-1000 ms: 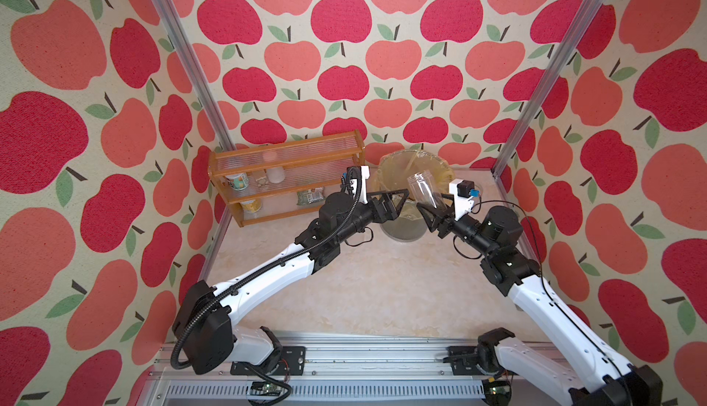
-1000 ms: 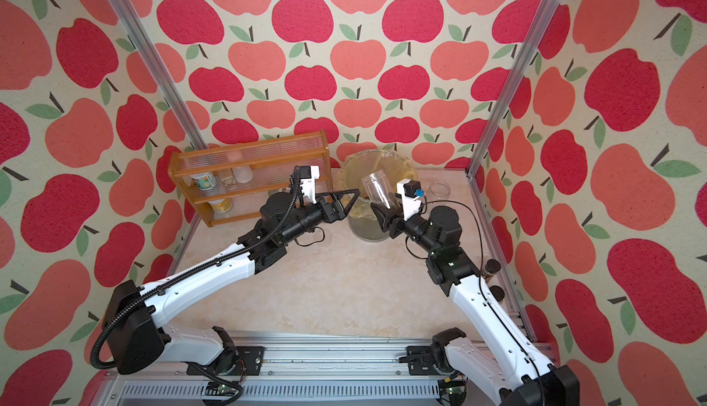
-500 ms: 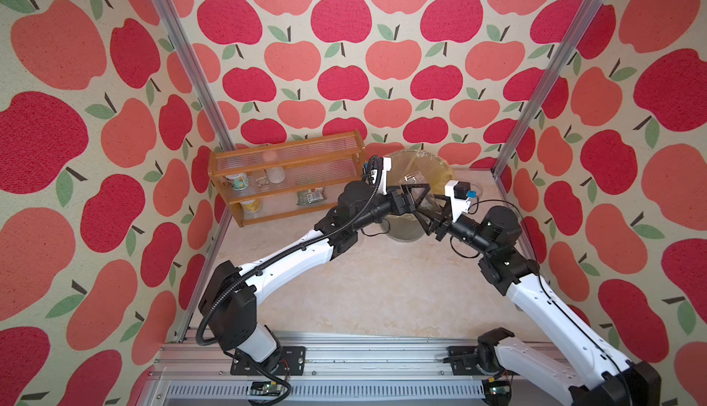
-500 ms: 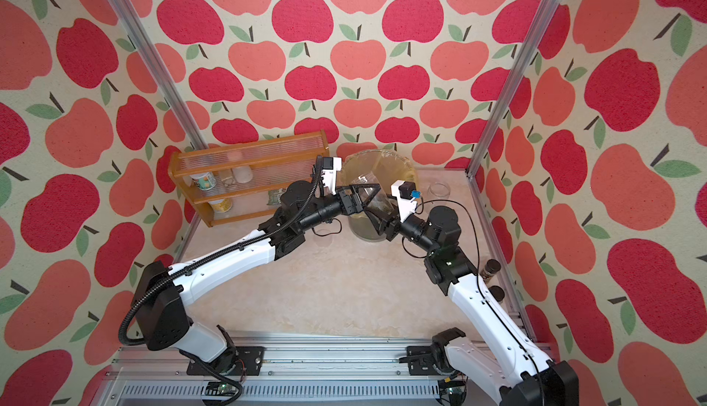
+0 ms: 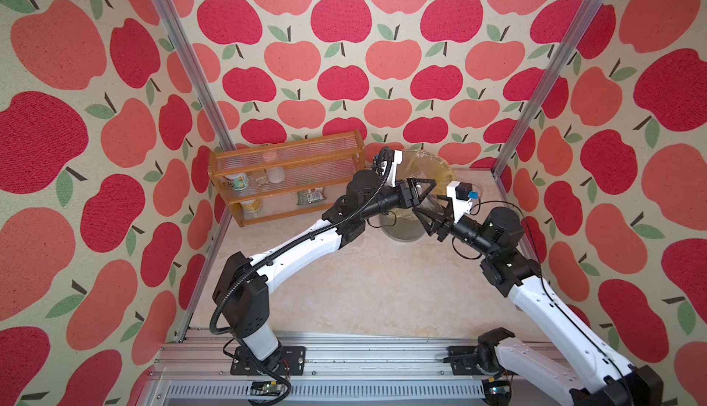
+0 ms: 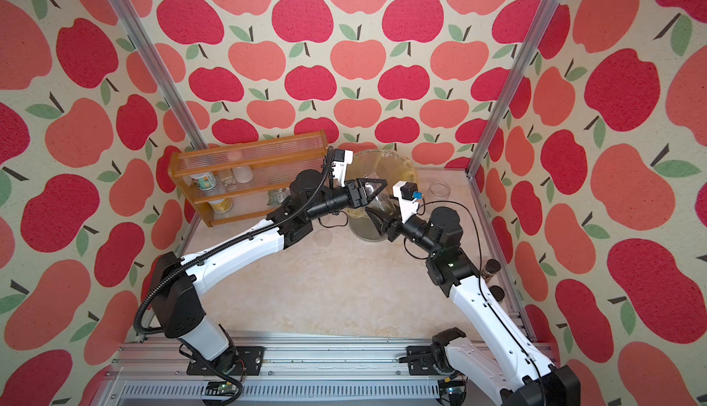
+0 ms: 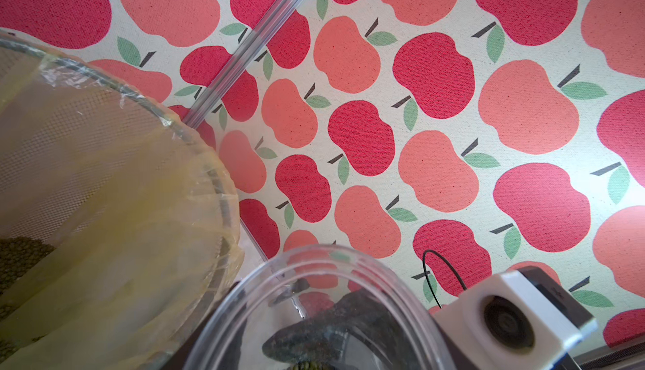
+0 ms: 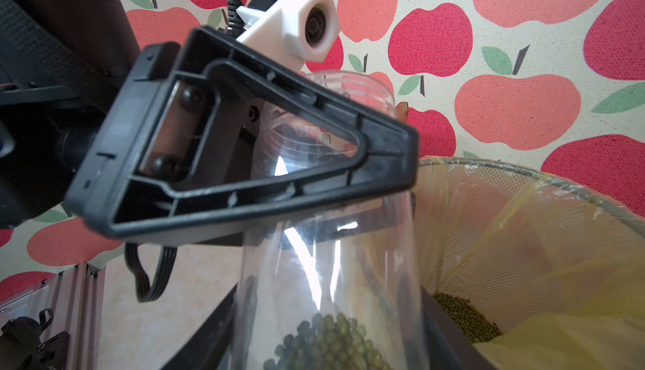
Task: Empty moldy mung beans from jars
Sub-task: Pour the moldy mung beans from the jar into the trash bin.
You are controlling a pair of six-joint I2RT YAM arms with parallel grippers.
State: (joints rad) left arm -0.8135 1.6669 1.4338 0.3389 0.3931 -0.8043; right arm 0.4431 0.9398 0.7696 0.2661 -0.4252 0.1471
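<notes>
Pinching the lower end of a tall clear jar (image 8: 324, 263), the right hand (image 5: 427, 212) is closed on it, while the left hand (image 5: 422, 188) lies with its fingers (image 8: 244, 162) clamped across the upper wall below the threaded, uncapped neck. Rigid, smooth and probably slippery, the jar looks light. Its mung beans (image 8: 331, 337) sit heaped at the end the right hand holds, so the straight wall seems the soundest hold. It hangs tilted close beside the mesh bin (image 8: 523, 173), where more beans lie in the yellow liner. A shelf rack (image 5: 283, 155) to the left and the corner post crowd the back, while the surface (image 5: 382, 281) in front is open.
</notes>
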